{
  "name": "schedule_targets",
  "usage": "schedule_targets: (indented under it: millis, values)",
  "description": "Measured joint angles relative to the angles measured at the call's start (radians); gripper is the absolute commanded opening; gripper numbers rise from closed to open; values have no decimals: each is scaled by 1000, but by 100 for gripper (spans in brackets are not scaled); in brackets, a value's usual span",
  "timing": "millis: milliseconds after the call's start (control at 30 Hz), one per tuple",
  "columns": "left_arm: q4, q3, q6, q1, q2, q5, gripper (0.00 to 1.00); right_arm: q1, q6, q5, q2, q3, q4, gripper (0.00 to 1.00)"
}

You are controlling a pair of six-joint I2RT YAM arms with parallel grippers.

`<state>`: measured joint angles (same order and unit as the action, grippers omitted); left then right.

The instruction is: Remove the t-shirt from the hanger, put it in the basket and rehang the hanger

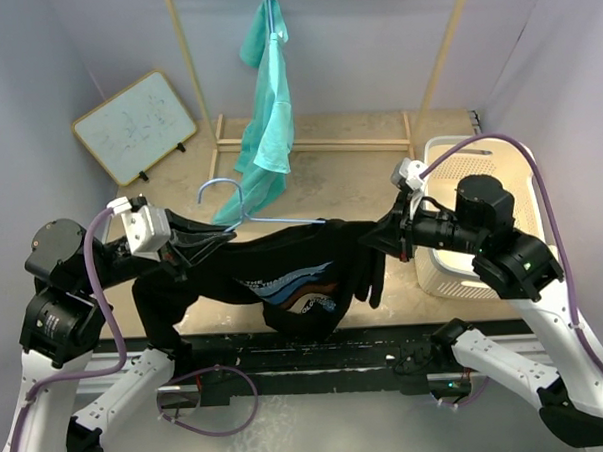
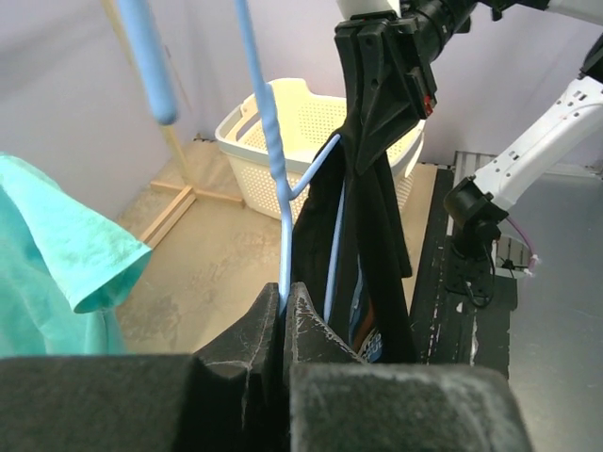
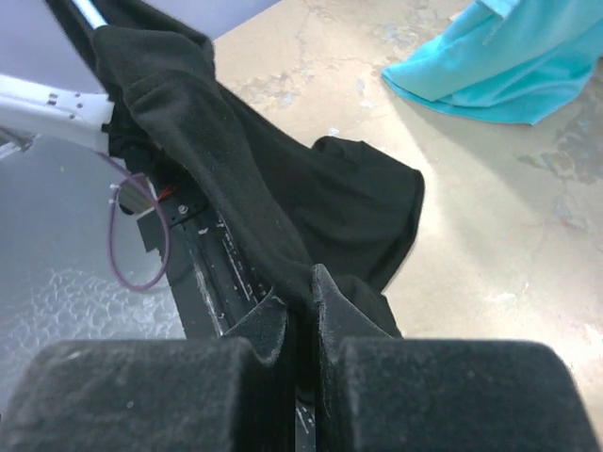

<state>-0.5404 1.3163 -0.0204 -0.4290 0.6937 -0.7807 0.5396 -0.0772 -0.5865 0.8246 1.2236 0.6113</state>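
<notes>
1. The black cotton t-shirt with a printed wave graphic [image 1: 284,272] hangs stretched in the air between your two arms, above the near edge of the tan table [image 1: 380,183]; the thin light-blue hanger [image 1: 242,204] is threaded through it, hook jutting clear.
2. Your left gripper [image 2: 285,311] is pressed together on the hanger's rod, black cloth alongside; your right gripper [image 3: 301,292] pinches a fold of the shirt.
3. Judged step: drawing the shirt off; next, hold the hanger steady and pull the cloth rightward, minding snags at the neckline.

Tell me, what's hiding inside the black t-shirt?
A blue hanger. Its hook and one thin wire arm poke out the top. The rest of the hanger is covered by the black t-shirt, so its shape there can't be seen.
</notes>
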Motion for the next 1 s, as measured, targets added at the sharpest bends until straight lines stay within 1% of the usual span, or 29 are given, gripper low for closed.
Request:
schedule_targets:
  millis: [67, 200, 367, 533, 600, 700, 733, 767, 833, 867, 933, 1000]
  values:
    - [-6, 0, -1, 0, 0, 27, 0, 6, -19, 61, 2, 0, 2, 0]
    - [-29, 4, -3, 0, 0, 119, 0, 6, -72, 275, 16, 11, 29, 0]
    - [-55, 6, -10, 0, -13, 211, 0, 9, -144, 544, 30, 63, 52, 0]
    - [-35, -2, -6, 0, -64, 291, 0, 10, -172, 585, 33, 91, 56, 0]
    - [-14, -11, 1, 0, -95, 315, 0, 10, -175, 559, 35, 89, 60, 0]
    - [17, -13, 10, 0, -124, 329, 0, 10, -174, 476, 53, 64, 55, 0]
    - [26, -14, 13, 0, -127, 332, 0, 10, -173, 448, 62, 53, 54, 5]
    - [35, -14, 19, 0, -127, 332, 0, 10, -169, 418, 70, 42, 52, 18]
    - [51, -23, 28, 0, -122, 328, 0, 10, -159, 366, 89, 26, 42, 40]
    - [55, -26, 29, 0, -116, 323, 0, 10, -150, 333, 98, 21, 35, 45]
    - [70, -36, 31, 0, -91, 304, 0, 9, -135, 277, 94, 19, 31, 48]
    - [87, -49, 27, 0, -53, 283, 0, 8, -119, 224, 56, 24, 22, 50]
